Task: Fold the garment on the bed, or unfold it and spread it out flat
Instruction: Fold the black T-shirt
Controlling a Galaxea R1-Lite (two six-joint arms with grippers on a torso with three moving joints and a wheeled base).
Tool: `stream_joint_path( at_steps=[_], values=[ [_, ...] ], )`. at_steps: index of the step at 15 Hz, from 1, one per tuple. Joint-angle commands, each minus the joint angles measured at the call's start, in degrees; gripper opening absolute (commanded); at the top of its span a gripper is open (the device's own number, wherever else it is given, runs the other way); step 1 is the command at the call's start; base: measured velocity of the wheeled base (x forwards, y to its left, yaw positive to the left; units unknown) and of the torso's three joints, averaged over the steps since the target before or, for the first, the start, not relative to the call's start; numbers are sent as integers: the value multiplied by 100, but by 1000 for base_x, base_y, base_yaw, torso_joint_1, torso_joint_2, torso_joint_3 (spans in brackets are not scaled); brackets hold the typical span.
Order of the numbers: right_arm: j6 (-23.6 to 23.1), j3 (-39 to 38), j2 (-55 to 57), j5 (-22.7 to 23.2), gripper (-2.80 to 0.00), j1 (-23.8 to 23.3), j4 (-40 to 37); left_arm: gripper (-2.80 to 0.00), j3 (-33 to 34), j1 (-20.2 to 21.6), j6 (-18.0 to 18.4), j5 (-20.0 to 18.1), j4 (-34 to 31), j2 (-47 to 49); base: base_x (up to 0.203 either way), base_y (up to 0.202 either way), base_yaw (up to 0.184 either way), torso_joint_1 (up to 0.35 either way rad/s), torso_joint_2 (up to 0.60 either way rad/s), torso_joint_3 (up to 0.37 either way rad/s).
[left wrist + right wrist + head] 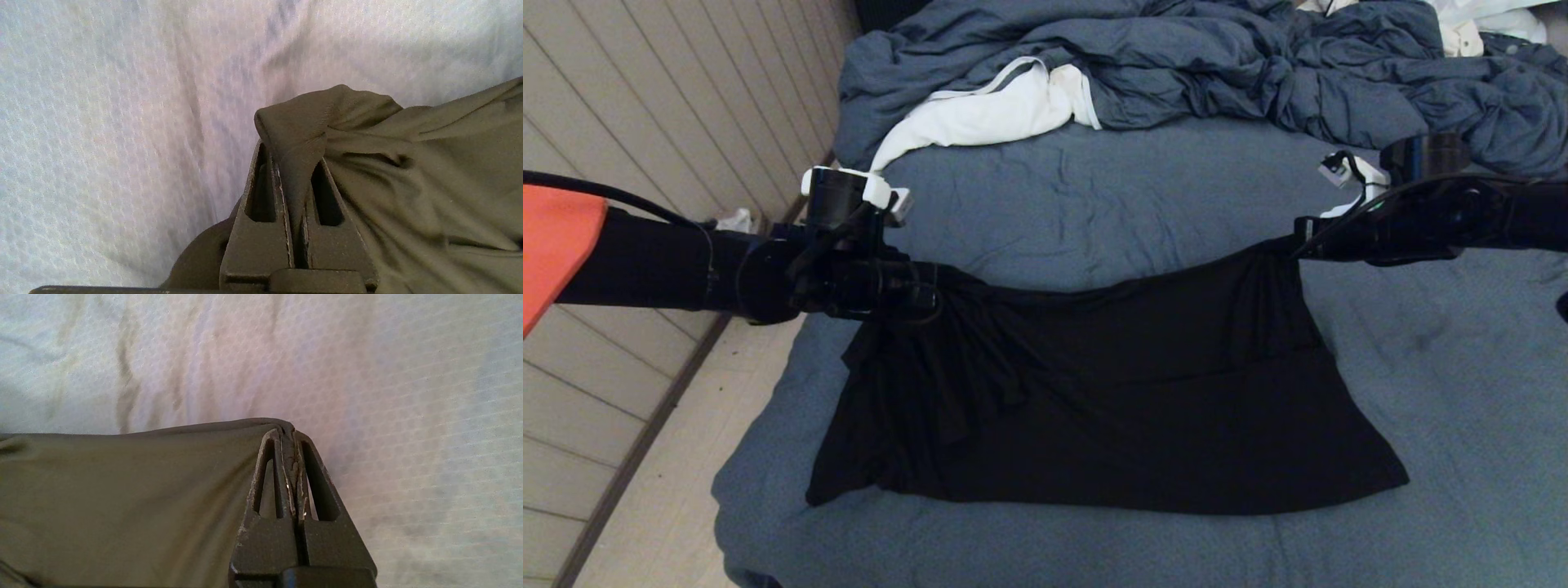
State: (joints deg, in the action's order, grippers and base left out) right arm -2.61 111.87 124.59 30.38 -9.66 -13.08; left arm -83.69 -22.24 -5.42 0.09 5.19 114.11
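Where the large black short-sleeved garment (1111, 400) lies nearest the robot, its lower edge rests on the wide blue-grey bed (1462, 392). Its far edge hangs raised between both arms (plain side up, no print visible), apparently tensioned for spreading or folding. Left gripper (927, 286) and right gripper (1298, 245) each clamp one corner. Beyond lie a white cloth (988, 114) and rumpled blue-grey duvet (1217, 57).

A home bedroom: a wide bed under a blue-grey sheet (1094, 204), a rumpled blue-grey duvet (1217, 65) heaped at its far end, pale panelled wall (670, 106) alongside.
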Motion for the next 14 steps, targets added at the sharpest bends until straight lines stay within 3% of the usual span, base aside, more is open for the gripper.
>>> stream_joint_path(
  at_steps=[1,6,10,14],
  values=[
    [4,1,-39,-31,-280,42,111,-280,-317,48,-14,-2,-115,118,0,0,0,0,0,0],
    [237,-332,-463,-23,-280,58,192,-280,-189,68,-19,104,-88,-43,0,0,0,0,0,0],
    [147,-1516,-1128,24,-280,52,418,-280,765,31,-7,255,346,-505,0,0,0,0,0,0],
    [-50,-3062,-1708,58,-280,45,1404,-280,1723,-57,-29,252,887,-963,0,0,0,0,0,0]
  ],
)
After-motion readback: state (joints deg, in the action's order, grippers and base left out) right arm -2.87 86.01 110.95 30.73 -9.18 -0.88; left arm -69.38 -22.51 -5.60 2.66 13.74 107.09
